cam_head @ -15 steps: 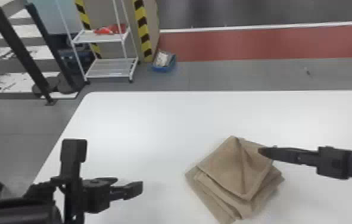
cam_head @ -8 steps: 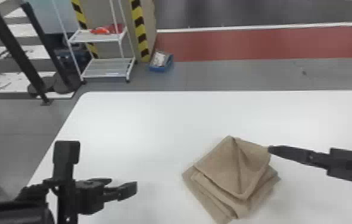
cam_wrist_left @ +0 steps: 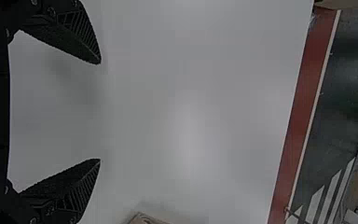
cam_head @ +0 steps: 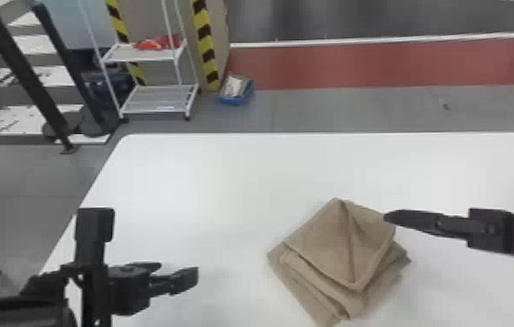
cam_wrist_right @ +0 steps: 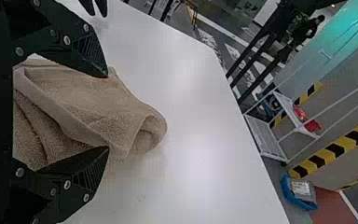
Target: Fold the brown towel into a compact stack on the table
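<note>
Lying nr R pincer (cam_head: 391, 217) tips: brn towel (cam_head: 325, 243).

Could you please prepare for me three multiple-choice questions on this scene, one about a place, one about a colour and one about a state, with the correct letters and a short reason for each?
1. Where does the brown towel lie?
A. In the blue bin
B. On the white rack
C. On the table

2. What colour is the floor band just before the dark area beyond the table?
A. Red
B. Green
C. Purple

3. How is the left gripper?
A. Shut on the towel
B. Open, holding nothing
C. Shut, holding nothing

Key:
1: C, the head view shows the towel's layers resting on the white tabletop.
2: A, the band runs red across the floor in the head view.
3: B, its fingers stand wide apart in the left wrist view, with only tabletop seen between them.
</note>
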Robot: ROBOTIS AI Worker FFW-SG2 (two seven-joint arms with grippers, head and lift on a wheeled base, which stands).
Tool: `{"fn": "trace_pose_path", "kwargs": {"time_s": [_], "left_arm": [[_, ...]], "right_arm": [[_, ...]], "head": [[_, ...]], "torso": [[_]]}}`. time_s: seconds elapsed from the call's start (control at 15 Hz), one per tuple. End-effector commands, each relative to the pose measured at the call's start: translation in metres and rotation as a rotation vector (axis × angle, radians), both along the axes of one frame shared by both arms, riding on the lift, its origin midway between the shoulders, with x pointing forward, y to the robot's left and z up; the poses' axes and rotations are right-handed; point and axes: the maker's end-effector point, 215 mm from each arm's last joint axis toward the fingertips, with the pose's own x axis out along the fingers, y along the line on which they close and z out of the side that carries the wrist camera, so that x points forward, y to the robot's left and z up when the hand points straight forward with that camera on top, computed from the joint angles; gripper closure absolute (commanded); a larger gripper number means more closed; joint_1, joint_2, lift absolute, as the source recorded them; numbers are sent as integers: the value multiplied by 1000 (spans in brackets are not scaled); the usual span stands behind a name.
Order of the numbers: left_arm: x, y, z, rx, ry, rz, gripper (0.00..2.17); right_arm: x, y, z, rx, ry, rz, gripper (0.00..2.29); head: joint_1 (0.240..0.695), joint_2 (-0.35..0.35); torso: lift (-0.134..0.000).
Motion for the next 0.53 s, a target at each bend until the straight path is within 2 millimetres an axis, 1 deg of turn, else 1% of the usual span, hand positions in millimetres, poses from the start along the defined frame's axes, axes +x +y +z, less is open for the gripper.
{"fn": "trace_pose_path", "kwargs": {"time_s": [0.0,0.13,0.2,0.27,0.4,0.47], "left_arm": [[0,-3,-1,-8,1,-1,147],[1,-4,-1,-7,-2,-4,147],[1,-4,-2,-6,0,-3,147],[1,-4,-2,-6,1,-2,147],[2,-5,-3,-8,1,-5,147],[2,-5,-3,-8,1,-5,147]], "right_arm": [[-1,-10,-1,-7,23,-25,407],[2,-20,-1,-23,20,-41,407],[1,-26,-4,-40,26,-47,407],[0,-27,-7,-44,34,-48,407],[-1,-18,-13,-49,50,-28,410],[0,-14,-15,-59,55,-19,542]], "head": [[695,123],[695,114],[695,108],[695,94],[695,84],[695,83]], "torso": [[-124],[-124],[-124],[-124],[-124],[-124]]}}
